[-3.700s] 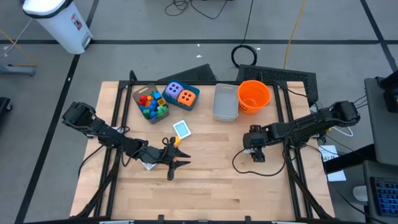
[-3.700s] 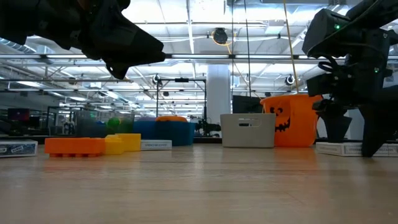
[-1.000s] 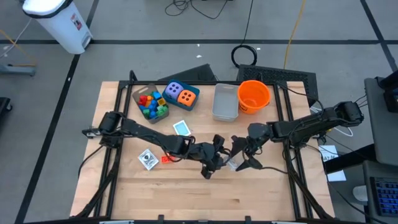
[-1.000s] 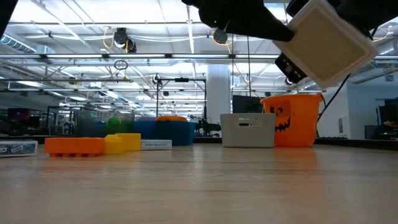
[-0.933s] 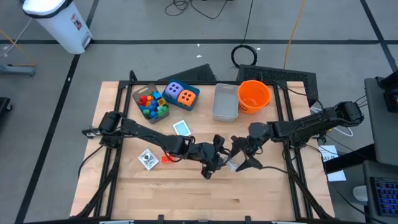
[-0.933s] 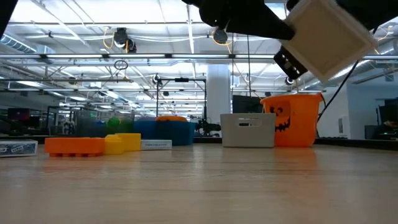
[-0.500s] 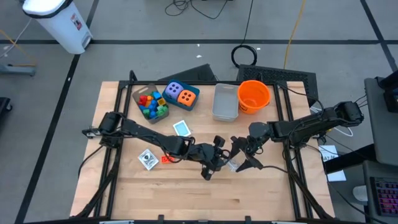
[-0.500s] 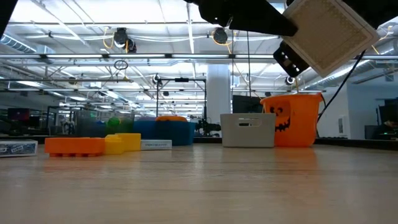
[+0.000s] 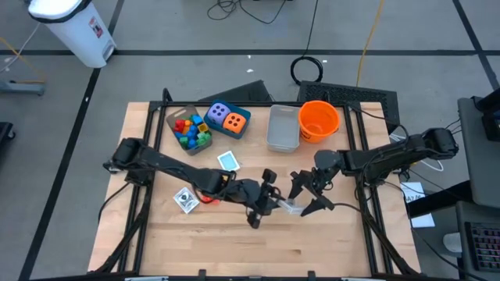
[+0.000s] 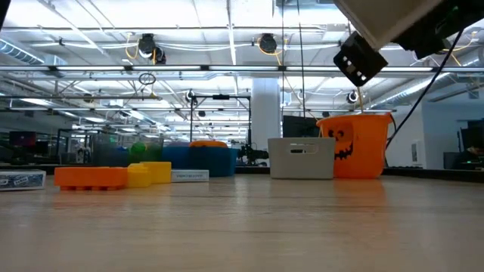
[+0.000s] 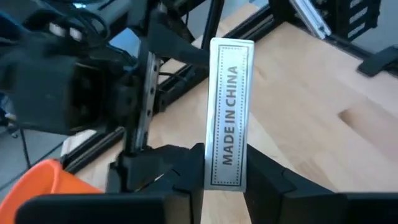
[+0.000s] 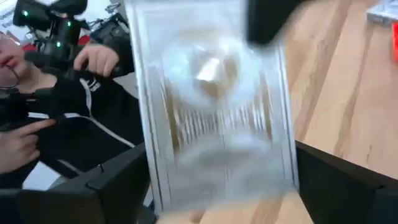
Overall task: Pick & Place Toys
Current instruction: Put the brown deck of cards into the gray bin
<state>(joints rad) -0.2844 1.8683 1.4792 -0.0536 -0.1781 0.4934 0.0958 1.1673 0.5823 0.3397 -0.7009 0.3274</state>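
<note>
A flat silver card box (image 9: 289,205) is up in the air over the table's middle, my left gripper (image 9: 277,201) shut on it. My right gripper (image 9: 307,195) faces it from the right, open, one finger (image 12: 118,183) on either side of the box's broad face (image 12: 217,118). In the low view only the box's lower corner (image 10: 378,19) shows at the top. Two cards (image 9: 228,161) (image 9: 185,200) and a red brick (image 9: 207,199) lie on the table. More bricks fill a container (image 9: 187,129) beside the purple die (image 9: 220,113) and the orange die (image 9: 234,121). My left gripper pinches the box by its two broad faces, right beside the narrow side printed "MADE IN CHINA" (image 11: 225,155). Its fingers (image 11: 180,177) come from the table's left, slanting a little downward. The box stands on edge, lifted clear, and sticks out past the fingertips toward my right gripper.
A clear bin (image 9: 283,129) and the orange bucket (image 9: 319,119) stand at the back right. Orange (image 10: 91,177) and yellow (image 10: 149,174) bricks lie on the left. A person in black sleeves (image 12: 68,93) shows beyond the table. The near half is bare wood.
The card box has risen and tipped, so the low view now shows only its lower corner at the top. My left gripper has gone up with it. My right arm has moved up and toward the box.
</note>
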